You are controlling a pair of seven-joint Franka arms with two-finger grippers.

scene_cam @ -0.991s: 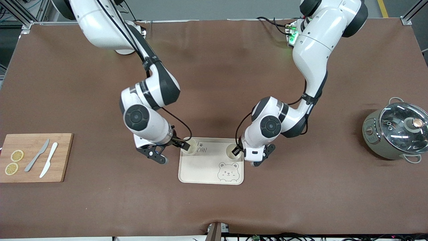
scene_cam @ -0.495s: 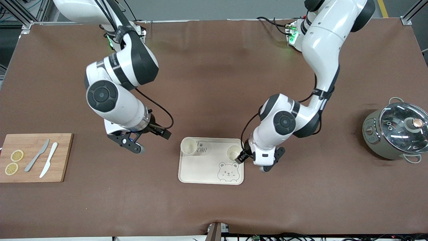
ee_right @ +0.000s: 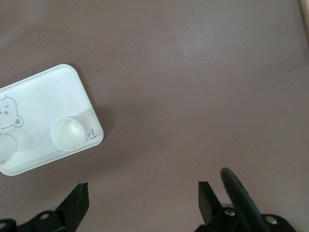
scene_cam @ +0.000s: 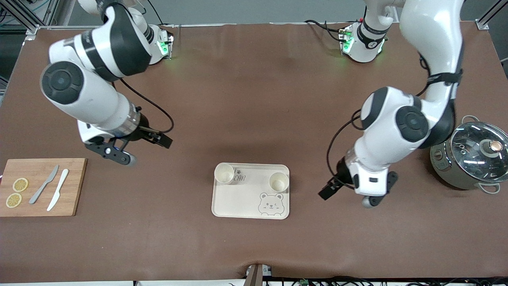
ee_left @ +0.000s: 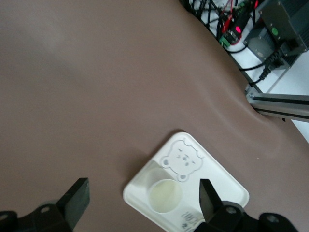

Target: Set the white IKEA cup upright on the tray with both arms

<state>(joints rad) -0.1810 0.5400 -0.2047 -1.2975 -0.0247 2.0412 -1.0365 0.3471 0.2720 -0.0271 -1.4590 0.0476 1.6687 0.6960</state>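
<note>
The cream bear tray lies on the brown table. Two white cups stand upright on its edge farther from the front camera: one at the corner toward the right arm's end, one at the corner toward the left arm's end. My left gripper is open and empty over the bare table beside the tray; its wrist view shows the tray and a cup between its fingers. My right gripper is open and empty, raised over the table; its wrist view shows the tray and a cup.
A wooden cutting board with two knives and lemon slices lies at the right arm's end. A grey pot with a glass lid stands at the left arm's end, close to the left arm's elbow.
Both grippers have let go of the cups and drawn up and away from the tray, each toward its own end of the table. The cups stay upright on the tray.
</note>
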